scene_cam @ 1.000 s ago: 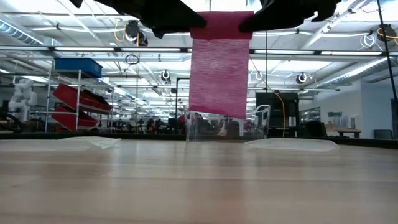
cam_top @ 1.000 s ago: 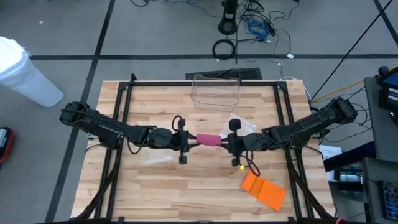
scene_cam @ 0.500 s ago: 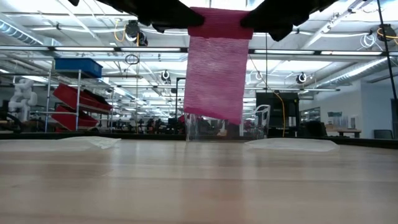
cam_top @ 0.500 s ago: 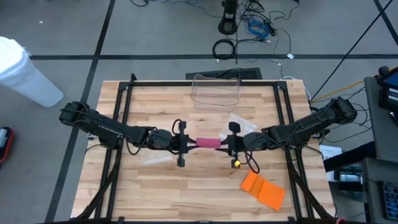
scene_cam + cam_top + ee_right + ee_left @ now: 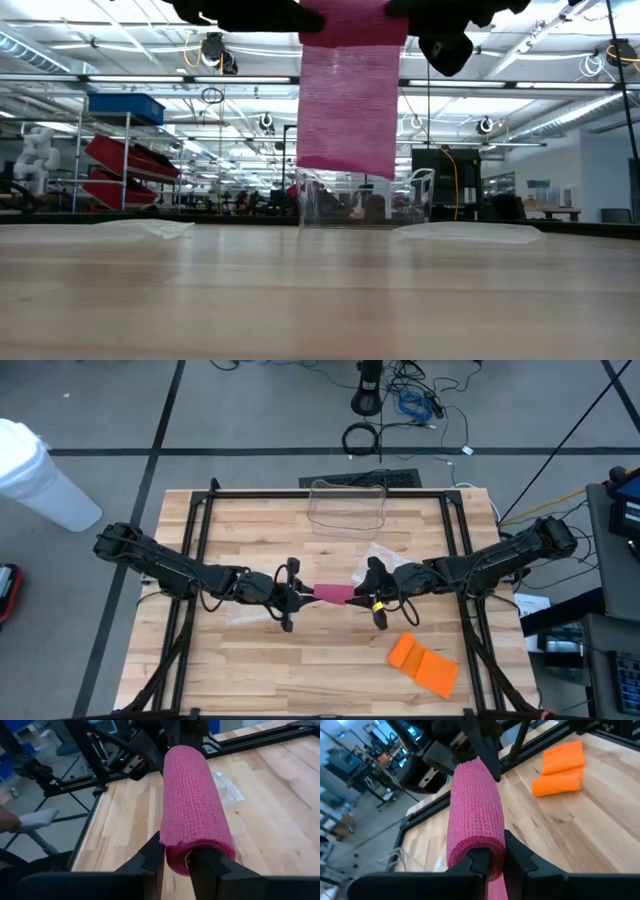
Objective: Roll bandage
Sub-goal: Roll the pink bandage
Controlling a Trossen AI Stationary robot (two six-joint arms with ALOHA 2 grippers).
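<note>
Above the table's middle, the pink bandage (image 5: 333, 594) is pinched at either end by the left gripper (image 5: 291, 596) and right gripper (image 5: 372, 597), a loose tail judged still unrolled.

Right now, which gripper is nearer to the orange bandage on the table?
Right. The right gripper is just up-left of the orange bandage, holding one end of the pink bandage; the left gripper holds its far end.

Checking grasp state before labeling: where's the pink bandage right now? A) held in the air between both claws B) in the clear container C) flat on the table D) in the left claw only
A: the pink bandage is pinched at one end by the left claw and at the other by the right claw, its loose tail hanging clear of the table.
</note>
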